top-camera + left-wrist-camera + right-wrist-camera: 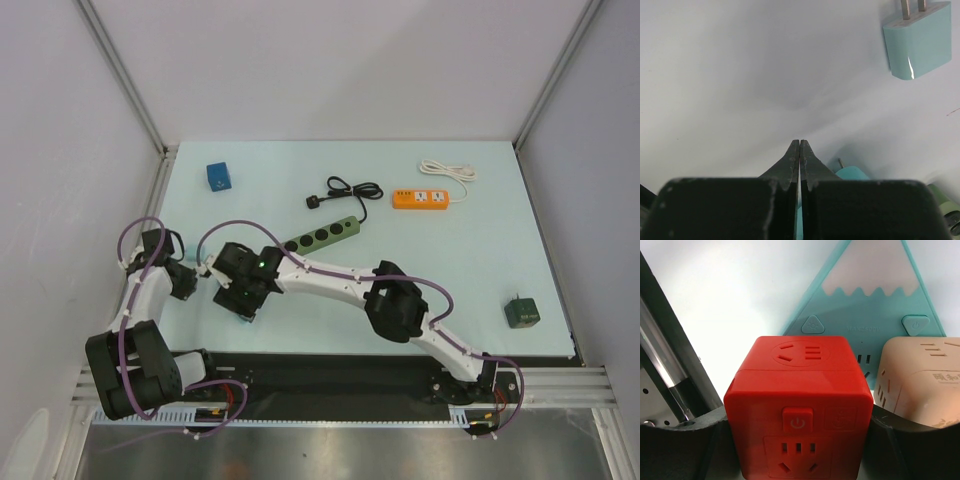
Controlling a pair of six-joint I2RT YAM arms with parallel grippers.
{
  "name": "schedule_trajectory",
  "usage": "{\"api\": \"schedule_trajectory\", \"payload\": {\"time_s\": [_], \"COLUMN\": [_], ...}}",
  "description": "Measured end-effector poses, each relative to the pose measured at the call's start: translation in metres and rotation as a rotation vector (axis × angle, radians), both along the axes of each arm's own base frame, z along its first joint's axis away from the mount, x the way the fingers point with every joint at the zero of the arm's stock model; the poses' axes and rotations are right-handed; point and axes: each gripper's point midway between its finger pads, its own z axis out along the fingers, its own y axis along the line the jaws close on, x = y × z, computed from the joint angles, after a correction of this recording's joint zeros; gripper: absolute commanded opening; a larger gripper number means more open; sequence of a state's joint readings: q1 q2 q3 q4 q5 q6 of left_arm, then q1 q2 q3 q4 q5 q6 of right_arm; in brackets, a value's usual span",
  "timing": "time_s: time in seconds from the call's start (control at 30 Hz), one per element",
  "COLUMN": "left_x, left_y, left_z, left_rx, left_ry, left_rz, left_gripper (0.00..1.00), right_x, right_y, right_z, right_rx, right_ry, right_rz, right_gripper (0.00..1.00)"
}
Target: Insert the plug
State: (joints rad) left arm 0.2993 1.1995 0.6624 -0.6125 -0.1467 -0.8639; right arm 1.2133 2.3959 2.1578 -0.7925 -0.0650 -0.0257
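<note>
Right gripper [798, 442] clamps the red socket cube [798, 385], beige cube [920, 385] crowding one edge; left gripper [799, 146] closed.

Mid-table the plug [316, 202] lies just behind the long strip [322, 236], short strip [420, 199] off to their right. Far cube [218, 177] sits back left, near cube [521, 313] front right. Right gripper [797, 450] has a socket cube [797, 390] wedged between its fingers, triangular panel [865, 305] behind it.

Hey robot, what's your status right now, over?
Left tool shut, empty. Right tool clamps red socket cube. Teal plug lies loose, not inserted. Beige cube close beside red one.
</note>
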Motion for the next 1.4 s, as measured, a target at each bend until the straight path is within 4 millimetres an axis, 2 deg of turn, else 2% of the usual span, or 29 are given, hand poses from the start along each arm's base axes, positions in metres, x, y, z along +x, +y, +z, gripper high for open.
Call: {"api": "schedule_trajectory", "payload": {"time_s": [0.57,0.7,0.93,1.07,1.2,1.23,1.3,1.4], "left_x": [-0.004,-0.003,0.018,0.017,0.016,0.015,0.015,0.015], "left_y": [0.007,0.016,0.032,0.035,0.036,0.036,0.036,0.036], "left_z": [0.006,0.018,0.052,0.050,0.048,0.048,0.048,0.049], "left_rx": [0.038,0.064,0.089,0.092,0.097,0.098,0.099,0.100], "left_ry": [-0.003,-0.016,-0.092,-0.076,-0.068,-0.068,-0.068,-0.071], "left_rz": [0.027,0.074,0.149,0.163,0.167,0.167,0.168,0.167], "left_gripper": [0.00,0.00,0.00,0.00,0.00,0.00,0.00,0.00], "right_x": [0.005,0.008,0.013,0.015,0.019,0.020,0.022,0.026], "right_y": [0.010,0.012,0.013,0.013,0.012,0.013,0.012,0.011], "right_z": [-0.003,-0.008,-0.009,-0.009,-0.009,-0.008,-0.008,-0.006], "right_rx": [0.043,0.033,0.016,0.015,0.015,0.018,0.021,0.024], "right_ry": [-0.002,-0.018,-0.035,-0.040,-0.058,-0.061,-0.065,-0.067], "right_rz": [-0.081,-0.095,-0.108,-0.112,-0.128,-0.130,-0.134,-0.132], "right_gripper": [0.00,0.00,0.00,0.00,0.31,0.36,0.55,0.64]}}
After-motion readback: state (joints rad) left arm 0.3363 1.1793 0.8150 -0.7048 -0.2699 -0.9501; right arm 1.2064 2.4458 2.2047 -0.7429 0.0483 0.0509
